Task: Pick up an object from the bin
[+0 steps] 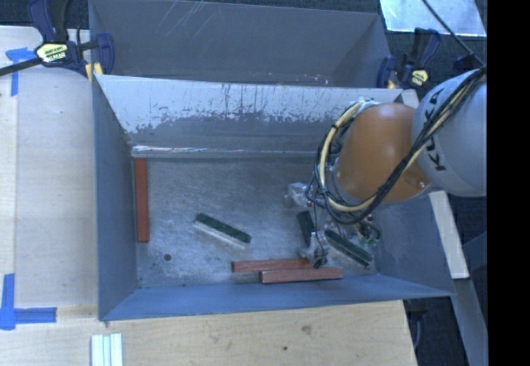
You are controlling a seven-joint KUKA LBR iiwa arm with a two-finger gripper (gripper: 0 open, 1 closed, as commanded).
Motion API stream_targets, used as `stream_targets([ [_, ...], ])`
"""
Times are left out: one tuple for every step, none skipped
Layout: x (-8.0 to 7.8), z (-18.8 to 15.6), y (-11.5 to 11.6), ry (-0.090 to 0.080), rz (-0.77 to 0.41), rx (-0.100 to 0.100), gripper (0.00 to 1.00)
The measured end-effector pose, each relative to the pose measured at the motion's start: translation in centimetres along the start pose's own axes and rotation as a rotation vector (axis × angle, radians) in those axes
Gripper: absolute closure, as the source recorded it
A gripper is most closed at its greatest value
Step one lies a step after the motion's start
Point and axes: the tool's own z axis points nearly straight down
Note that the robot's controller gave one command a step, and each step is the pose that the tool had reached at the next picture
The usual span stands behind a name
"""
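Bin (248, 120): grey metal, the largest item I have in view; sloped walls, the rear one streaked and scratched, and a flat scuffed floor carrying every loose piece listed below

Arm (460, 141): grey link entering from the right of the view, reaching down into the bin's right half

Orange cover (377, 159): rounded shell on the wrist, looped round with yellow and black cables, hanging above the right side of the floor

Long stick (142, 199): reddish-brown, flat on the floor, running front to back close along the foot of the left wall, well apart from everything else

Lower stick (290, 276): reddish-brown, lying left to right by the foot of the front wall; its right end is just beside the gripper

Upper stick (263, 267): reddish-brown, same lie, alongside the lower stick and seemingly touching it, set further to the left

Gripper (317, 250): down low at the front right of the floor, between the right end of the lower stick and the dark green bar – from my station I cannot tell whether it is spread, pressed together or pinching anything

Dark green bar (351, 248): tilted, just to the right of the gripper, partly under the wrist cables – with the lower stick, the nearest candidate for the pick

Pale-edged bar (222, 229): green with a light rim, tilted, alone near the middle of the floor
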Motion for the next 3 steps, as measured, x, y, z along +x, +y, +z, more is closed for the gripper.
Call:
stream_targets([
  [0.6,0.1,-5.2,0.003,0.052,0.001,0.0],
  [0.9,0.3,-4.9,0.015,0.046,-0.001,1.0],
  [-0.7,-13.3,-2.0,0.01,0.005,-0.001,1.0],
])
